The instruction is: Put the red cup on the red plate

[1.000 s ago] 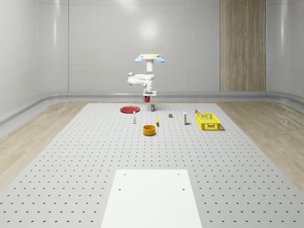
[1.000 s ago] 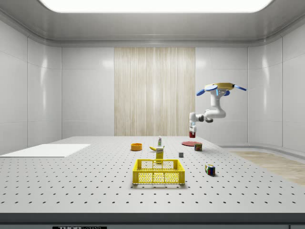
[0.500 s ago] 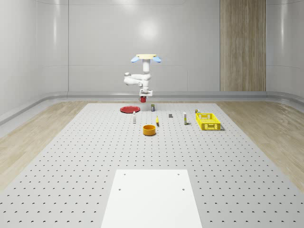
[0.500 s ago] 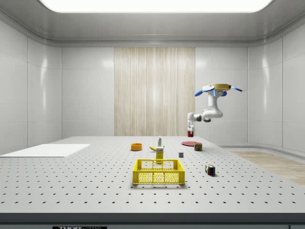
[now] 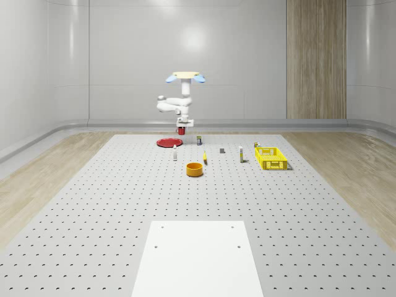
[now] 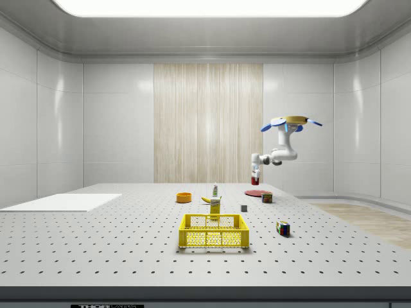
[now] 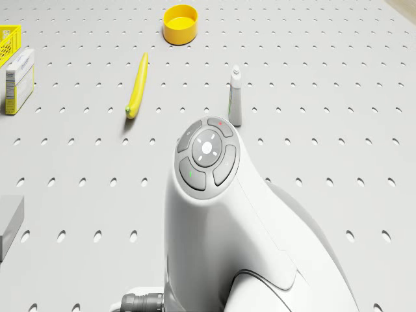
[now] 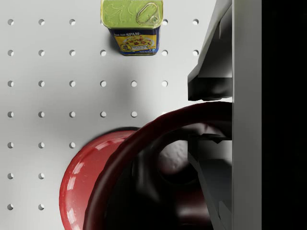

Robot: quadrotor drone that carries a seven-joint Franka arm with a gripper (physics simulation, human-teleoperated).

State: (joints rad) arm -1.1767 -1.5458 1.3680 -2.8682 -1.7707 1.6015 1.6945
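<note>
The gripper [image 5: 182, 127] pinches the red cup [image 5: 182, 131] by its rim, with the red plate [image 8: 88, 179] below, its edge under the jaws. The drone [image 5: 185, 77] hovers above.

Bright, even ceiling-panel light; soft wall glare, faint shadows, crisp focus throughout.

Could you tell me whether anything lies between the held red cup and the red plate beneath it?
Nothing: in the side view only open air separates the red cup, held in the gripper, from the red plate; the drone hovers above.
</note>
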